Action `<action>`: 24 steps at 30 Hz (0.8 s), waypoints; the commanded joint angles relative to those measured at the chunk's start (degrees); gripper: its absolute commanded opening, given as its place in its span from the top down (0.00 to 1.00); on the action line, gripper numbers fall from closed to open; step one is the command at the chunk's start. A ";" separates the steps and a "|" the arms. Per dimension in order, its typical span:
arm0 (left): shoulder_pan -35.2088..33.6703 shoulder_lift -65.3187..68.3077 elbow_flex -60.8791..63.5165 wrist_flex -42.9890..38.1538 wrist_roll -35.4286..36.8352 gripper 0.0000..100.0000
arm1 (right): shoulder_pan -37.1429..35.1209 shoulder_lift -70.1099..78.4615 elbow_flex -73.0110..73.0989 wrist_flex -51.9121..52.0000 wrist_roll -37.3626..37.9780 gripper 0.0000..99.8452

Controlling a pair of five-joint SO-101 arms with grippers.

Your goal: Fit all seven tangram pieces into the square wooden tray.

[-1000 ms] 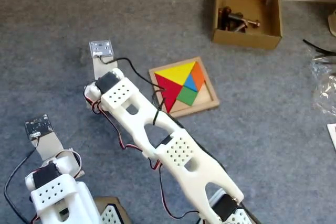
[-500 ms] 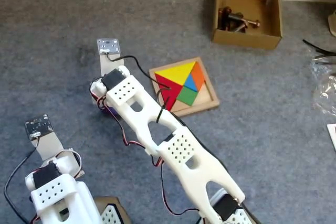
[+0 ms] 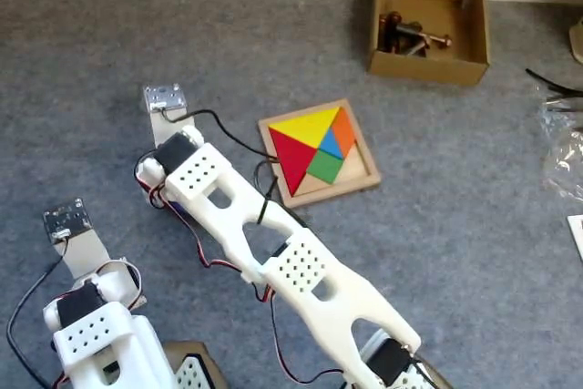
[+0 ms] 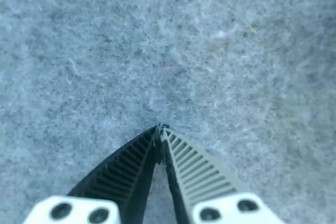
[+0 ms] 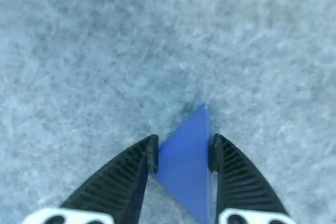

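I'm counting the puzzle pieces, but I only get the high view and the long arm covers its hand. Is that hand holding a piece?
Observer: Yes. The right hand is shut on a blue triangle.
Operator: Is it gripped well?
Observer: It is pinched on both sides, and its tip pokes out past the hand.
Operator: And the other hand?
Observer: The left hand is shut with nothing in it, above grey carpet.

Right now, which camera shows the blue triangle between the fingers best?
The right wrist view: the blue triangle sits plainly between its fingers. In the high view the right arm covers that spot; the left wrist view faces grey carpet.
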 commanded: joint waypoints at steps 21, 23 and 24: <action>-0.92 -0.22 -0.04 0.62 0.53 1.00 | -2.15 -1.63 -4.09 2.95 -0.09 0.83; -0.92 -0.22 -0.04 0.62 0.53 1.00 | -2.15 -1.63 -4.09 2.95 -0.09 0.80; -0.92 -0.22 -0.04 0.62 0.53 1.00 | -2.15 -1.63 -4.09 3.21 -0.09 0.77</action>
